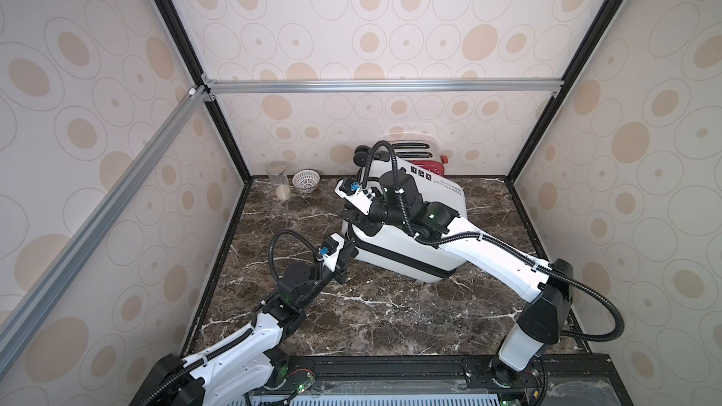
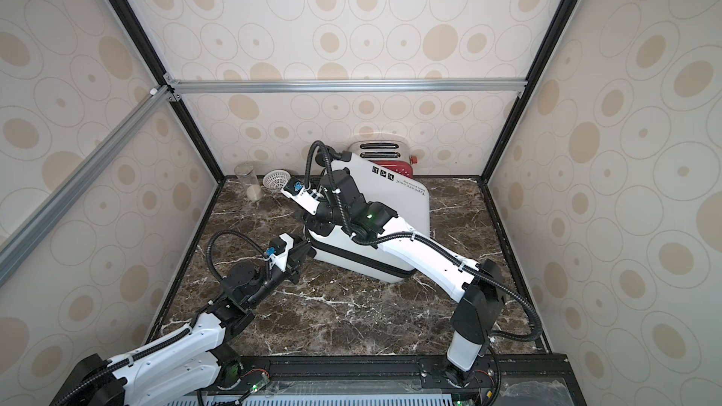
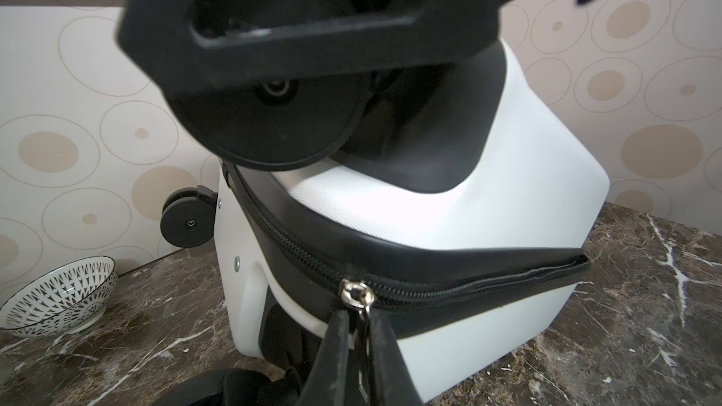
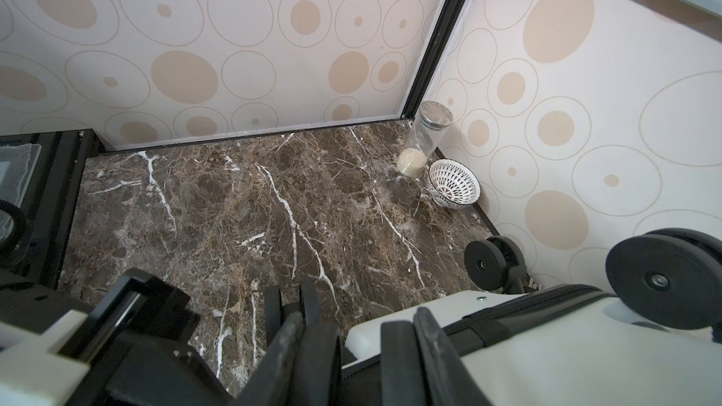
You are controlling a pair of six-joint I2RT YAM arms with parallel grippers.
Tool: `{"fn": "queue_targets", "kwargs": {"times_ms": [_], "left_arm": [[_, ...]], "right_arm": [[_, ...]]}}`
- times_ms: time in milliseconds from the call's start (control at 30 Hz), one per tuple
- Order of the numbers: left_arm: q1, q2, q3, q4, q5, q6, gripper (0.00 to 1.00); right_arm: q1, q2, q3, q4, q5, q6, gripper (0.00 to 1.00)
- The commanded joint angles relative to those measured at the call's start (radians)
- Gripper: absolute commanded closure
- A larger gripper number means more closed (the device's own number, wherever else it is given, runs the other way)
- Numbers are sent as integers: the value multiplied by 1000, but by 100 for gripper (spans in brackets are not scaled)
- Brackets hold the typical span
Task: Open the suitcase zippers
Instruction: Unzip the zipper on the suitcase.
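Note:
The white suitcase (image 1: pixel 410 263) lies on the marble top with its printed face up and its black wheels (image 3: pixel 187 222) pointing left. The black zippers' track (image 3: pixel 469 283) runs round the seam. On it, at the near left corner, sits a silvery slider (image 3: pixel 357 294). My left gripper (image 3: pixel 361 331) is shut on that slider's metal pull tab, low at this corner (image 1: pixel 349 253). My right gripper (image 4: pixel 359 314) hangs over the near left corner of the case (image 1: pixel 353 222). Its jaws stand part open astride the shell's edge, and nothing shows clamped between them.
A red toaster (image 1: pixel 426 165) stands behind the case against the back wall. A glass jar (image 1: pixel 279 185) and a patterned bowl (image 1: pixel 306 180) sit in the far left corner. Patterned walls close in three sides of the marble top.

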Motion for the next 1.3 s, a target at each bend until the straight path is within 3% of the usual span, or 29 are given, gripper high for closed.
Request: {"fn": "queue_targets", "kwargs": {"times_ms": [0, 67, 433, 767, 900, 1267], "left_arm": [[-9, 3, 41, 39, -6, -8, 96], [-10, 6, 51, 8, -15, -9, 100], [-6, -81, 152, -299, -104, 62, 100], [42, -111, 207, -445, -161, 130, 100], [96, -63, 239, -445, -134, 163, 100], [321, 131, 360, -427, 84, 168, 100]], "right_arm": [[9, -52, 24, 222, -102, 106, 100], [6, -58, 20, 220, -102, 104, 100], [-3, -130, -49, 133, -164, 38, 100], [-37, -201, -94, -32, -418, -32, 100], [-36, -250, -138, -82, -487, -56, 100], [-36, -369, -266, -168, -544, -89, 100]]}}
